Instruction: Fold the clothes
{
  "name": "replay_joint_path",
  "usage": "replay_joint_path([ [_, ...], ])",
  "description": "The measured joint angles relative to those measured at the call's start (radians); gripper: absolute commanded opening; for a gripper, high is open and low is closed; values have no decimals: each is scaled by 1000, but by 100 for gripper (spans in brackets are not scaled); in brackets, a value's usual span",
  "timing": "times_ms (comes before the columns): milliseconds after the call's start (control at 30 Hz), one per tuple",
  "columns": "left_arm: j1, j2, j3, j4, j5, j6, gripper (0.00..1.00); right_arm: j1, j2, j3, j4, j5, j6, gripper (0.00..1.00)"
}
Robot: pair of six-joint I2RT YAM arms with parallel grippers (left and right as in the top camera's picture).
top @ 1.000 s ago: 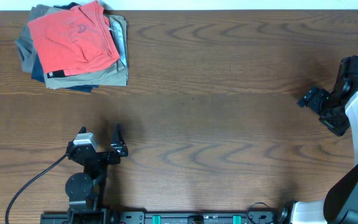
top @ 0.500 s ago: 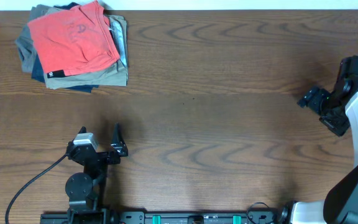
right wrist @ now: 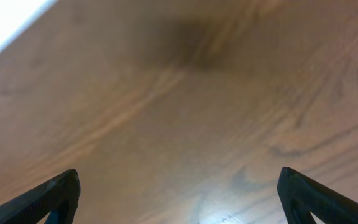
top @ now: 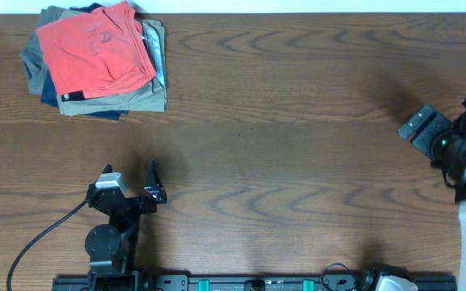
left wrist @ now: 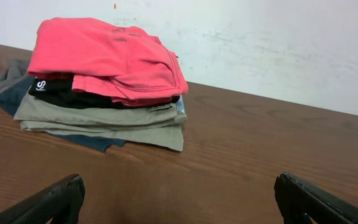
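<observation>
coral T-shirt point(top: 95, 55) folded atop pile point(top: 116, 102) (far-left corner) | left pincer point(left wrist: 179, 185) spread wide, empty | right pincer point(right wrist: 179, 182) spread wide, empty

We find the T-shirt point(top: 95, 52) lying on top of a pile of folded garments point(top: 132, 101). The pile sits on the table point(top: 298, 121) in its far left corner, close to the wall point(left wrist: 260, 43) behind. We see the left gripper point(top: 130, 168) near the table's front edge, straight before the pile and well apart from it. The right gripper point(top: 425, 127) hangs over the table's right edge, about midway between front and back, well apart from the pile and from the left gripper.
</observation>
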Motion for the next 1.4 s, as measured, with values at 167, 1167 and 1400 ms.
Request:
replay_joint_path([
  [167, 0, 0, 0, 0, 0, 0, 98, 14, -146, 0, 0, -2, 0, 99],
  [1167, 0, 0, 0, -1, -2, 0, 98, 175, -968, -810, 519, -98, -11, 99],
  [1400, 0, 0, 0, -1, -2, 0, 98, 174, -1054, -1017, 684, -152, -11, 99],
])
